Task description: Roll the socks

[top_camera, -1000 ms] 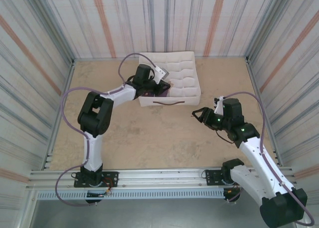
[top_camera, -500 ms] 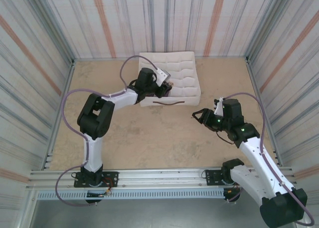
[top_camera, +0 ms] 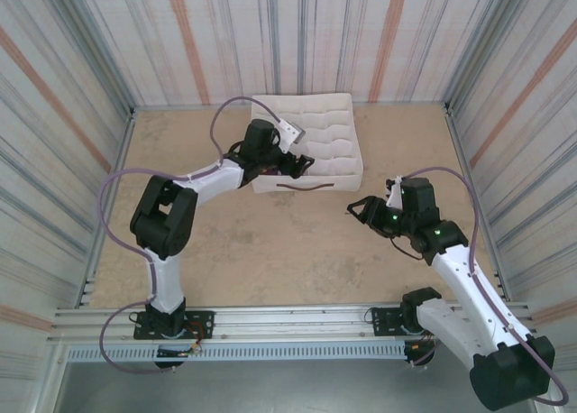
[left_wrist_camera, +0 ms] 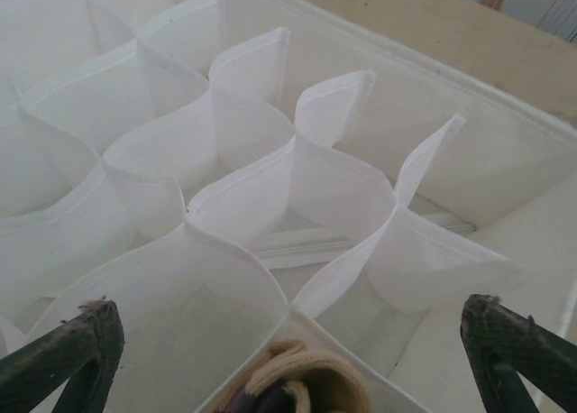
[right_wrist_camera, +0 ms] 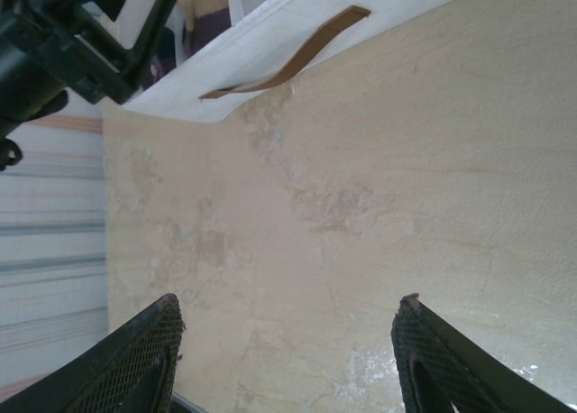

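A: While the top view is showing both arms, where are the grippers sitting?

B: The left gripper [top_camera: 302, 165] is hovering over the near-left corner of the white box [top_camera: 338, 174], with its arm stretching in from the left. The right gripper [top_camera: 358, 208] is hanging over the bare surface [top_camera: 270, 242], near the box's right corner. It's parted and carrying nothing.

A: Left wrist view?

B: The left fingers [left_wrist_camera: 72, 359] are standing wide apart, released, over the box's cloth dividers [left_wrist_camera: 288, 169]. The rolled socks [left_wrist_camera: 293, 390] are sitting in the compartment at the bottom edge, between the two fingers and touching neither. Purple and tan fabric is showing, but the frame is cutting off the rest of the bundle.

A: Right wrist?

B: The right fingers [right_wrist_camera: 126, 368] are gaping over the tan surface, gripping nothing. The box's side wall is lying ahead with its brown strap [right_wrist_camera: 288, 57] facing the camera. The left arm [right_wrist_camera: 63, 34] is reaching over the box at top left.
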